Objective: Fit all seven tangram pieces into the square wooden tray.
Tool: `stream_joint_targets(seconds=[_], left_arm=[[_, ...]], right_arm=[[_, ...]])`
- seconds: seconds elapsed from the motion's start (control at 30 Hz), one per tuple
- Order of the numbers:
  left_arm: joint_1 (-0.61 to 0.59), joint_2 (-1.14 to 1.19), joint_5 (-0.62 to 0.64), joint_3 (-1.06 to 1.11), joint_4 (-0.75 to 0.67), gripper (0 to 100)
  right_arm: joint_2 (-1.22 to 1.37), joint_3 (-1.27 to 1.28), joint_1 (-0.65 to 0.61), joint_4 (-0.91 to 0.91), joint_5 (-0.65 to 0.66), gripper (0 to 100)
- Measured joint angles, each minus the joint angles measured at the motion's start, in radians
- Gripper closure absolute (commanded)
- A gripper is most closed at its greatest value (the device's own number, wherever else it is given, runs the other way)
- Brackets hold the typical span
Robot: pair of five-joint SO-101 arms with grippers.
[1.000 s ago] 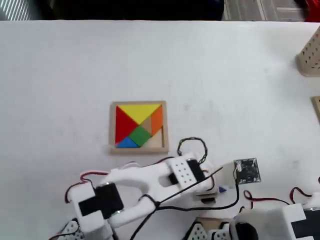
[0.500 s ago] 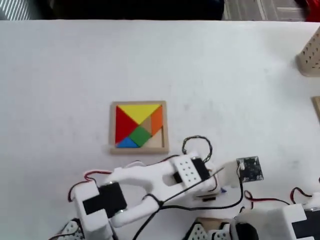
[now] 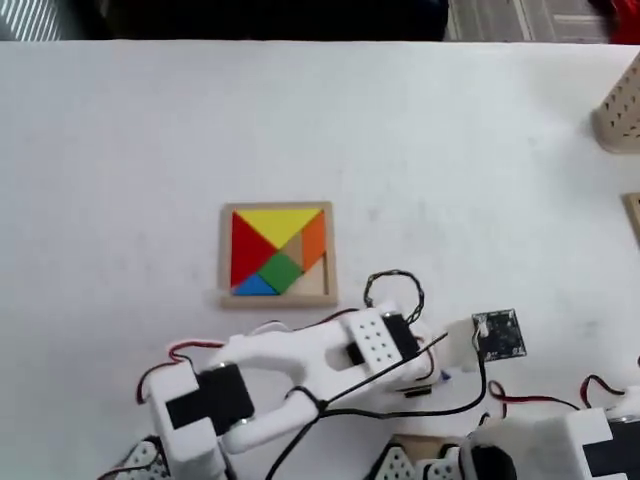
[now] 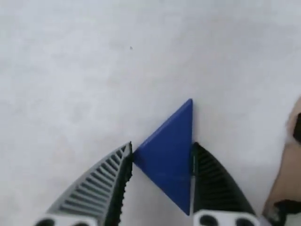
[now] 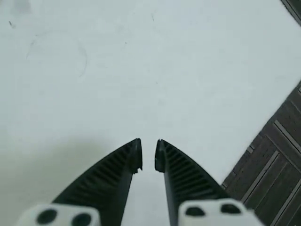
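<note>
Left wrist view shows the left pincer (image 4: 161,149) clamped on the blue triangle (image 4: 169,162), right of and nearer than the square wooden tray (image 3: 225,250) (bare gaps remain), the arm having edged rightward, so pickup seems secured, while the right pincer (image 5: 148,155) sits nearly together, empty.

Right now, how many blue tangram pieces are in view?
2. One blue triangle lies in the wooden tray's near-left corner; a second blue triangle is gripped by the left gripper. Others may hide under the arm.
</note>
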Motion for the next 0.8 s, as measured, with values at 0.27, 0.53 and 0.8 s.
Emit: stream_joint_targets(seconds=[0.27,0.53,0.8], left_arm=[[-0.04,-0.071,0.003,-0.041,0.18,91],[-0.215,-0.284,0.005,-0.041,0.281,91],[-0.459,-0.364,0.241,-0.041,0.305,91]], right_arm=[[0.0,0.0,0.002,0.0,0.0,93.6],[0.0,0.0,0.002,0.0,0.0,93.6],[0.0,0.0,0.002,0.0,0.0,93.7]])
